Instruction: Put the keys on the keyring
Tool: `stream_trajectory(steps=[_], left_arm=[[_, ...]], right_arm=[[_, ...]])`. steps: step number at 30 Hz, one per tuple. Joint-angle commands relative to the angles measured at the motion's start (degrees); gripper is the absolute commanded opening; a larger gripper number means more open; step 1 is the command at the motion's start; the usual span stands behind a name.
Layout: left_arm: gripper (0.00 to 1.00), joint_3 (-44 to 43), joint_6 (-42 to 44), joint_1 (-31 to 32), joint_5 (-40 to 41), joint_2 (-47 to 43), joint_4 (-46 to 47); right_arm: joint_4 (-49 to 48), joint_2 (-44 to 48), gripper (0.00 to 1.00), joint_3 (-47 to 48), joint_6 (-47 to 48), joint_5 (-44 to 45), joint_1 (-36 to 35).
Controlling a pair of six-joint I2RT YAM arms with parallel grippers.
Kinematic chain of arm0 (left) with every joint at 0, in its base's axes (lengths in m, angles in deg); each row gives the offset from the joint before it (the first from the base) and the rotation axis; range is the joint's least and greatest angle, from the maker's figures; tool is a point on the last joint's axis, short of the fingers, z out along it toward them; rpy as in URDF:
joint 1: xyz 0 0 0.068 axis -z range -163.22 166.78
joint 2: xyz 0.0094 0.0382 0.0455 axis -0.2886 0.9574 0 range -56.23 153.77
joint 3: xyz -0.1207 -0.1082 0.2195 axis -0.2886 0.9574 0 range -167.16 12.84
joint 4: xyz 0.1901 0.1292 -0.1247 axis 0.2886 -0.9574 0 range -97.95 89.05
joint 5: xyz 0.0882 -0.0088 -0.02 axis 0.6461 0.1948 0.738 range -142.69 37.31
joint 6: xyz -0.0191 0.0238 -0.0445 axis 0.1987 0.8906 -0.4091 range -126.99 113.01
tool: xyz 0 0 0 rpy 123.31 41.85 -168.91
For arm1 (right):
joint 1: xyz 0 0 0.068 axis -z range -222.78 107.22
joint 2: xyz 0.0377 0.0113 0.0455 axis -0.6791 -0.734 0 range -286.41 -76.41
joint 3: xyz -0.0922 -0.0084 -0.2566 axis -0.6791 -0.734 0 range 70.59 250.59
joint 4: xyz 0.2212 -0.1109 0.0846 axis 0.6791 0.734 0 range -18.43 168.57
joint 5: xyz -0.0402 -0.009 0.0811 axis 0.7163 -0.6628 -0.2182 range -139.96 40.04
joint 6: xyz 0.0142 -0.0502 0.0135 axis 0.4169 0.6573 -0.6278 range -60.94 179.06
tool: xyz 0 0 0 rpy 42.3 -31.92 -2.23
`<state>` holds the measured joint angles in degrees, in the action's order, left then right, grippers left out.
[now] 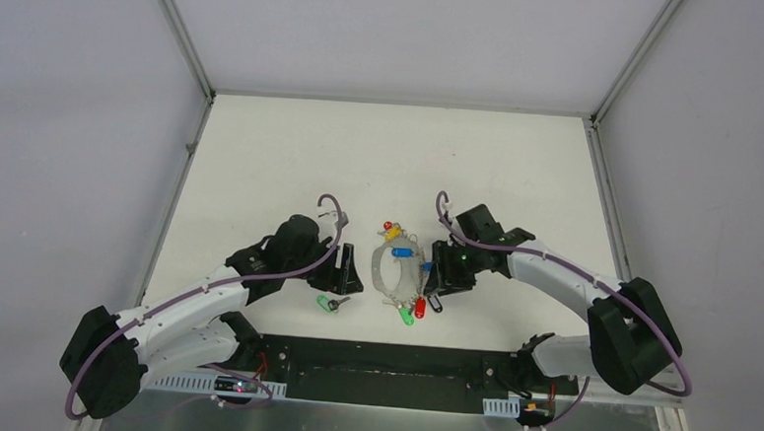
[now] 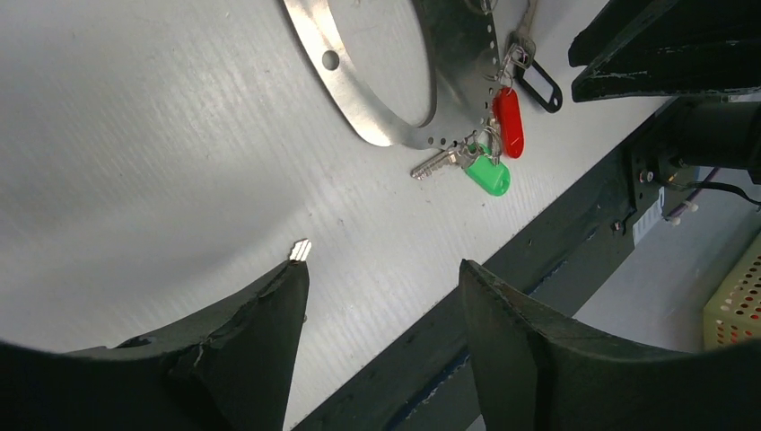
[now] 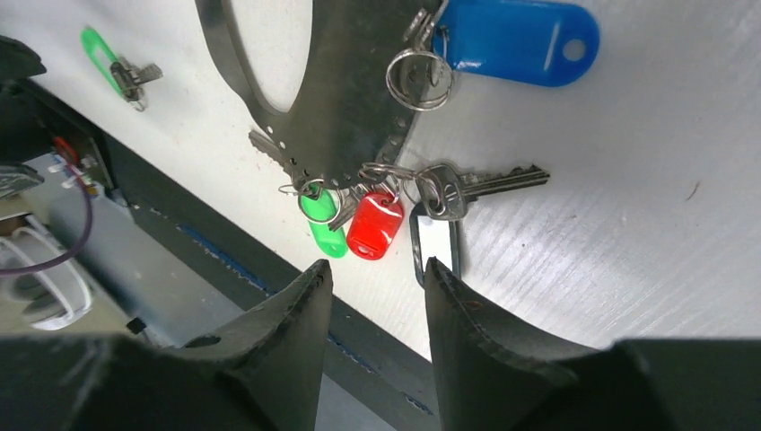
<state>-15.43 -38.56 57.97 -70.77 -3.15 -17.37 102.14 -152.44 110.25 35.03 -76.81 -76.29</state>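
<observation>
Two grippers stand on either side of the keyring (image 2: 350, 94), which lies flat close to the near edge of the worktop (image 1: 291, 171), about midway between its left and right edges. The left gripper (image 2: 381, 301) is spread wide with nothing between its fingers, over bare worktop just left of the ring. The right gripper (image 3: 375, 296) is set narrower, also empty, just right of the ring. The ring is a flat grey band pierced with small holes. It carries a cluster toward the near edge: a red tag (image 3: 375, 224), a green tag (image 3: 321, 214) and a black-framed tag (image 3: 435, 247). A yellow tag (image 1: 394, 233) sits at its far side. The blue-tagged key (image 3: 516, 40) lies at the ring's right side, its split ring overlapping the band's edge, but I cannot tell whether it is threaded through a hole. The green-tagged key (image 1: 329, 303) lies alone on the worktop left of the ring, apart from the band. The task looks partly done at best: that loose key has yet to be hung.
</observation>
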Motion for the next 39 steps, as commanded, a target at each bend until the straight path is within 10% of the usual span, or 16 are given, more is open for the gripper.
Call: stream_trajectory(steps=[1,20,39], left_arm=[[0.64,1.0,-4.0,-0.1,-1.3,-1.0,0.3],[0.44,-10.8,-1.6,3.4,-11.3,24.0,18.2],[0.39,-34.7,10.0,11.7,-7.4,51.1,5.6]], right_arm=[[2.0,-1.8,0.45,4.4,0.7,8.6,-4.3],[-6.6,4.7,0.45,-2.8,-3.6,-4.4,5.5],[-7.5,13.8,0.45,-12.5,-5.4,-15.0,20.3]])
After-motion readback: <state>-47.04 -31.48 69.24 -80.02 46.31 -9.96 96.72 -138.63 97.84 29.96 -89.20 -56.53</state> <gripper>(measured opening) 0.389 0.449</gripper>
